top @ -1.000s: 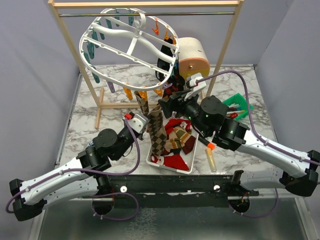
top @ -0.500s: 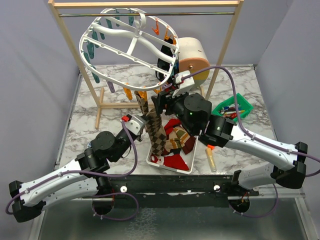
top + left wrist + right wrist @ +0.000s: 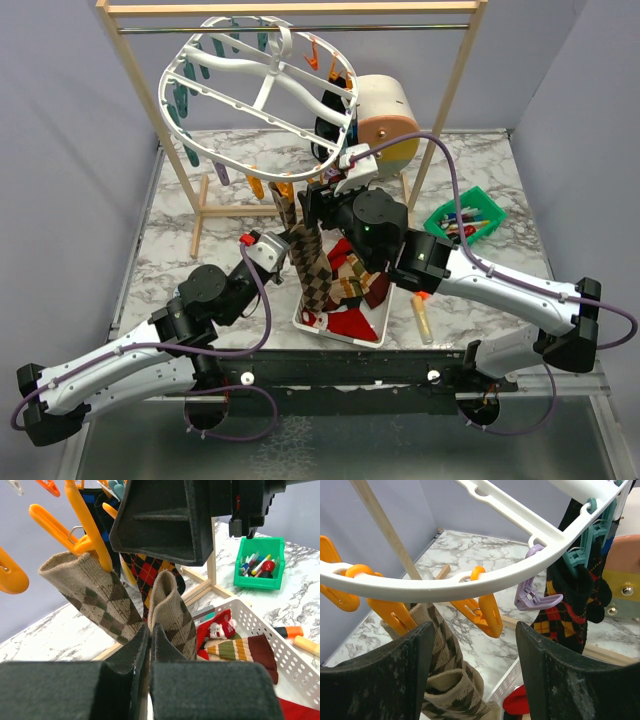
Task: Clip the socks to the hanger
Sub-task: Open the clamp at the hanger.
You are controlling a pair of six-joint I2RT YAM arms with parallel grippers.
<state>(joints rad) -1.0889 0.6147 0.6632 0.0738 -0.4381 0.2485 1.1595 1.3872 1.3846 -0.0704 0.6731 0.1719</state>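
Note:
The white oval hanger hangs tilted from the rod, and its rim crosses the right wrist view. One tan argyle sock hangs from an orange clip. My left gripper is shut on a second tan argyle sock, held upright above the basket. My right gripper is open just under the rim, with a free orange clip hanging between its fingers and touching neither. A black and red argyle sock hangs from teal clips.
A white basket below holds red and striped socks. The wooden rack stands behind, with a beige roll beside it. A green bin of pens sits right. An orange marker and a yellow stick lie by the basket.
My right arm has swung left and forward, bringing its gripper under the hanger rim by the orange clips. The left gripper has stayed put with the tan sock.

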